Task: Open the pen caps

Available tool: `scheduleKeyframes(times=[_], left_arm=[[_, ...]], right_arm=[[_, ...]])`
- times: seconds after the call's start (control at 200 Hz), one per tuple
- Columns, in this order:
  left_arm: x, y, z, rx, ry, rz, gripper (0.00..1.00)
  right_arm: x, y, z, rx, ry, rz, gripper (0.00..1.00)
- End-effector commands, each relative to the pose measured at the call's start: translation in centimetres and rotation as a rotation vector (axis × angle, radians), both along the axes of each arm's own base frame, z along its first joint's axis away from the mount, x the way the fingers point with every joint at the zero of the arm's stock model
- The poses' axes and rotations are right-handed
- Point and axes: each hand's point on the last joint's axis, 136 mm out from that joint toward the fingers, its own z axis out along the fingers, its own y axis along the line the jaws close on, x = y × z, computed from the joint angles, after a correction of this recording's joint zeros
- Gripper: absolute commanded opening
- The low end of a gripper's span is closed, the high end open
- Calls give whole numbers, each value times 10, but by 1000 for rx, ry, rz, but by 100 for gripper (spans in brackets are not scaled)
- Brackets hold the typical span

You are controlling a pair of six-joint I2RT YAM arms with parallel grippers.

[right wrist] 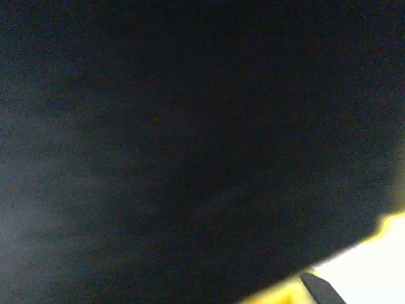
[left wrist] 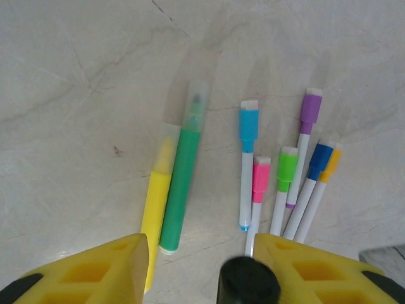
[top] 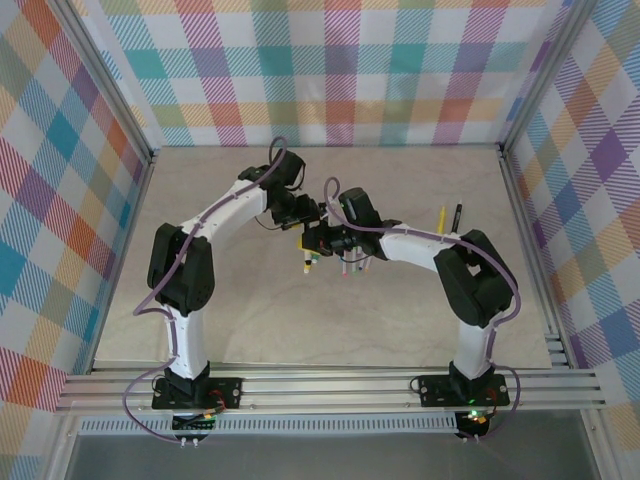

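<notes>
the left hand [left wrist: 201, 248] hangs with its yellow fingers [left wrist: 95, 272] spread, a black pen end [left wrist: 249, 282] loose between them. on the pale marble table [left wrist: 76, 95], slim white plastic pens [left wrist: 246, 183] lie with small coloured caps [left wrist: 249, 123] at their twelve o'clock ends, a green highlighter [left wrist: 182, 183] at nine o'clock. the right hand [top: 325, 240]: i cannot tell its grip.

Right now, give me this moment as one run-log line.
left claw: open around black pen end | right claw: state unclear | eight capped pens lying on table
</notes>
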Motion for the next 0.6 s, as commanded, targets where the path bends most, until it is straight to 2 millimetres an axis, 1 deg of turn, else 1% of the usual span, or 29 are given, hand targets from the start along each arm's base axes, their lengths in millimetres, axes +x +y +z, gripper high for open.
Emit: scheduleKeyframes(times=[0.0, 0.045, 0.12, 0.15, 0.185, 0.275, 0.325, 0.46, 0.56, 0.595], left_arm=[[0, -6, 13, -31, -30, 4, 38], [0, -4, 11, -23, -30, 10, 31], [2, -1, 10, -2, -34, 22, 13], [3, 2, 10, 8, -36, 28, 8], [5, 4, 10, 21, -39, 33, 0], [11, 14, 10, 57, -54, 56, 0], [17, 23, 10, 82, -62, 81, 0], [40, 53, 6, 142, -76, 155, 0], [52, 62, 3, 161, -69, 168, 0], [56, 64, 1, 166, -70, 174, 0]], right_arm=[[-7, 8, 26, 62, -71, 56, 0], [-9, 8, 26, 63, -68, 63, 0], [-13, 7, 27, 57, -64, 68, 0], [-15, 6, 27, 52, -60, 71, 0], [-19, 4, 26, 43, -54, 75, 0], [-34, -4, 27, 23, -47, 92, 0], [-45, -11, 25, 1, -33, 103, 0], [-93, -39, 19, -67, 4, 151, 0], [-130, -63, 14, -118, 34, 165, 0], [-136, -69, 13, -126, 43, 162, 0]])
